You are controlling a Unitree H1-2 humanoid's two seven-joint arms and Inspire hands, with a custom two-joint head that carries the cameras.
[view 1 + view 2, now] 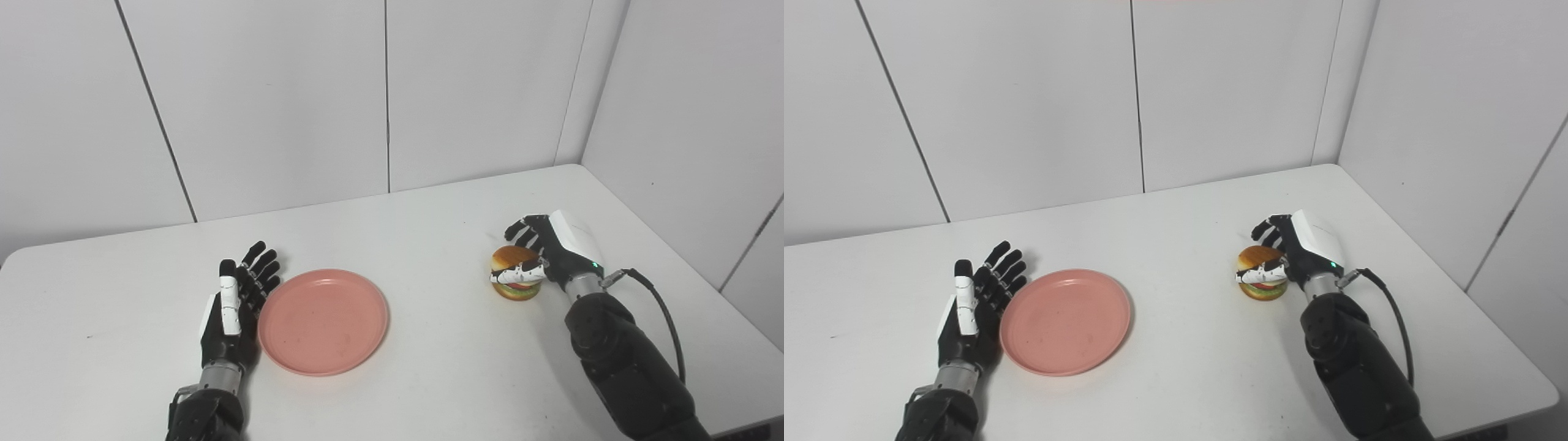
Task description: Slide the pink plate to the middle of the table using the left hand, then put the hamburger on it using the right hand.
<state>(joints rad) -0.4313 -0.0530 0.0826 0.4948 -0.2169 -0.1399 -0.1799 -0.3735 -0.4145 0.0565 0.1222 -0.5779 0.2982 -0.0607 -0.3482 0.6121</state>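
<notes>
The pink plate (323, 321) lies flat on the white table (429, 245), left of its middle. My left hand (237, 303) rests open against the plate's left rim, fingers straight and pointing away from me. The hamburger (514, 273) stands on the table to the right. My right hand (548, 248) is around it from the right side: the thumb lies across its front and the fingers curl behind it. The burger still sits on the table. The plate is empty.
White wall panels close the table's far side and right side. The table's right edge runs close to my right arm (625, 361). A black cable (664, 318) loops from the right wrist.
</notes>
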